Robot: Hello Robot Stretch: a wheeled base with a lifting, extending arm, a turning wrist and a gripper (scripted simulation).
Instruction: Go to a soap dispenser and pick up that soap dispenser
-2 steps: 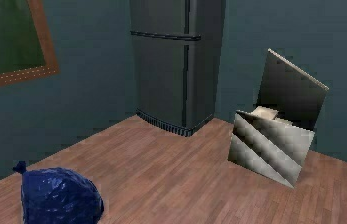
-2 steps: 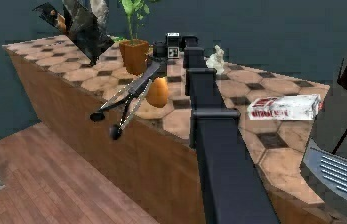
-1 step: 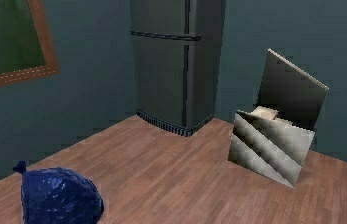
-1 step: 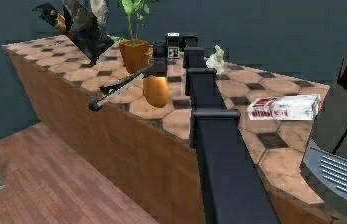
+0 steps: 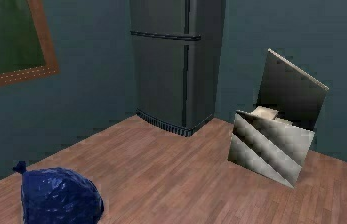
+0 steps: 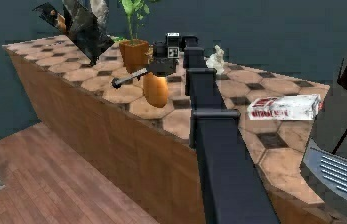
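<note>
Fingers (image 6: 131,78) at the tiled worktop (image 6: 81,74), their state and whether they hold anything cannot be told, orange soap dispenser (image 6: 156,90) standing at their 5 o'clock, potted plant (image 6: 134,45) at 9, red-and-white box (image 6: 281,107) at 3, print too small to read

A tiled counter (image 6: 81,72) runs from upper left to lower right above a wooden floor (image 6: 41,180). The dark arm (image 6: 211,130) rises over it from bottom centre. Its gripper (image 6: 129,78) is by an orange rounded thing (image 6: 155,92); whether it holds anything cannot be told. A potted plant (image 6: 134,48) stands left of the gripper, and a red-and-white box (image 6: 281,107) lies right of the arm.
</note>
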